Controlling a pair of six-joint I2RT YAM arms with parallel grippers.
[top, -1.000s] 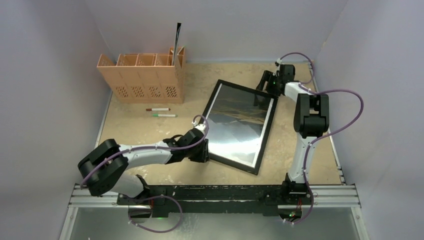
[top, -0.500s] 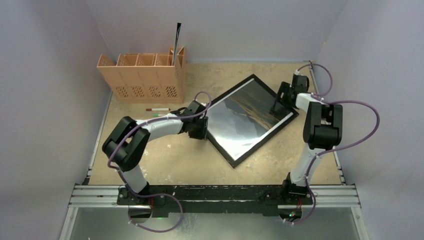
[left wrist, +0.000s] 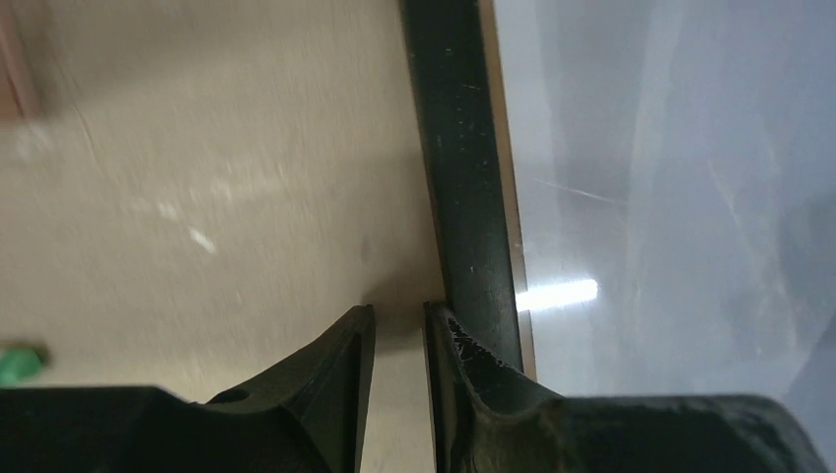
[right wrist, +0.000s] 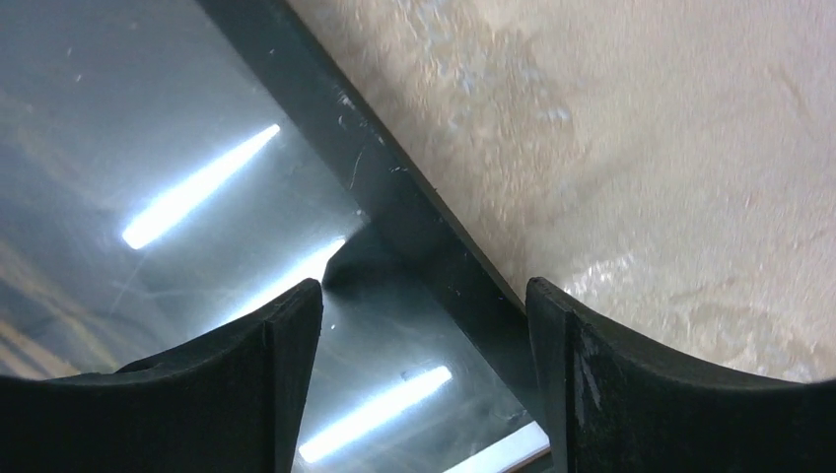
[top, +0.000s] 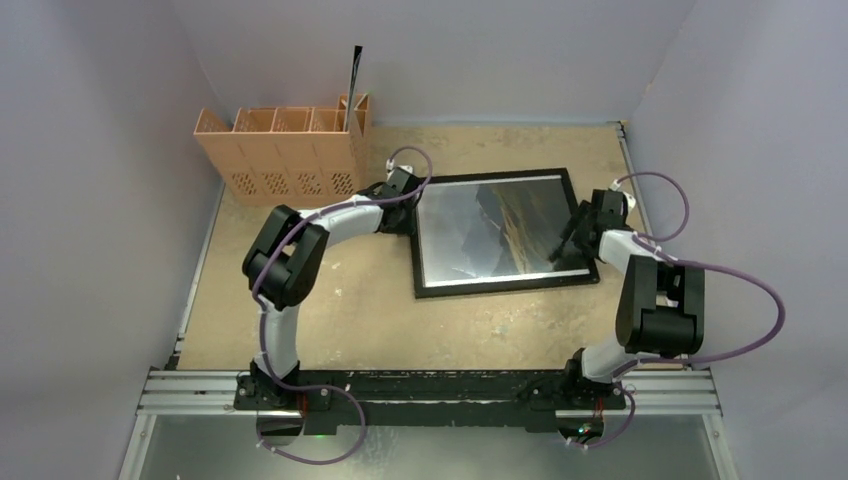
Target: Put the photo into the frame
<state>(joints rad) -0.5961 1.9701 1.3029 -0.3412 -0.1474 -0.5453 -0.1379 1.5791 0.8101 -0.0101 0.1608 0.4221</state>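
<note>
The black frame (top: 505, 288) lies flat on the table, right of centre, its long sides running left to right. The photo (top: 500, 225), a dark mountain landscape with a thin white border, shows under the glass. My left gripper (top: 405, 212) is at the middle of the frame's left edge. In the left wrist view its jaws (left wrist: 399, 320) are nearly together with only table between them, and the right finger rests against the frame's outer edge (left wrist: 463, 148). My right gripper (top: 572, 245) is open above the frame's right rail (right wrist: 394, 202), one finger over the glass and one over the table (right wrist: 641, 148).
An orange compartment rack (top: 285, 155) stands at the back left with a black stick (top: 354, 75) upright in it. A green marker tip (left wrist: 18, 363) shows left of the left gripper. Pale walls close in on three sides.
The frame has turned from a slanted diamond pose to square with the table. The left gripper moved back along the left edge. The right gripper moved nearer along the right edge.
</note>
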